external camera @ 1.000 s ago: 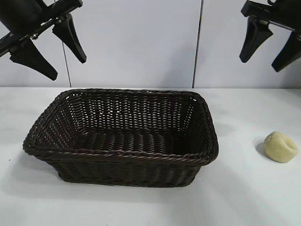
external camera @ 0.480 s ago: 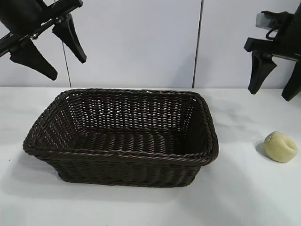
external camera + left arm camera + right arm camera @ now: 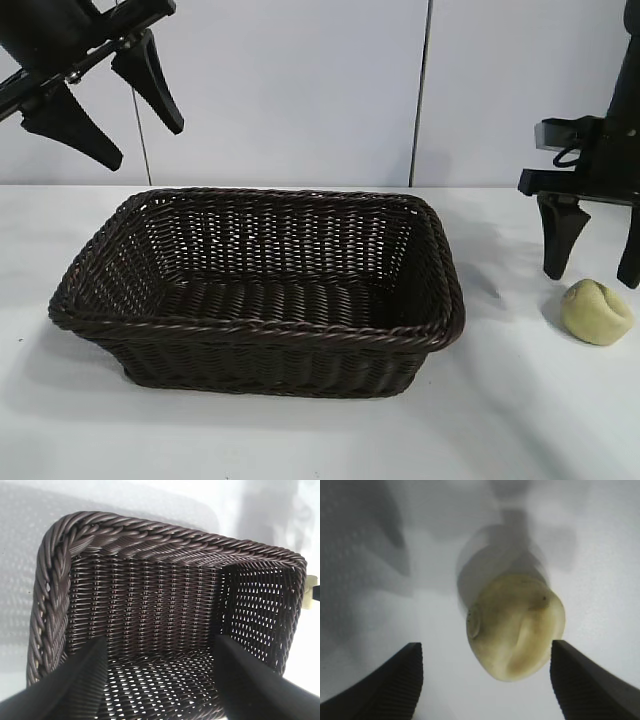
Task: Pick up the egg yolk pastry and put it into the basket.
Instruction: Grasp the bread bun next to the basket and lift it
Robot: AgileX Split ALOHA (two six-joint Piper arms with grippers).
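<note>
Egg yolk pastry (image 3: 597,312) on the tabletop (image 3: 520,420), right of the basket (image 3: 258,290). Right hand (image 3: 597,262) spread wide just above the pastry, outer finger cut off by the frame edge. Left hand (image 3: 120,125) part open, high above the basket's left end, partly out of frame.

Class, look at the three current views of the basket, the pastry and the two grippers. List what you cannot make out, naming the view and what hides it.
- Exterior view: the right gripper is partly cut off by the picture's edge.
- Exterior view: the underside of the egg yolk pastry rests on the table, unseen.
- Left wrist view: the left gripper covers part of the basket floor.
- Right wrist view: the basket is out of frame.
</note>
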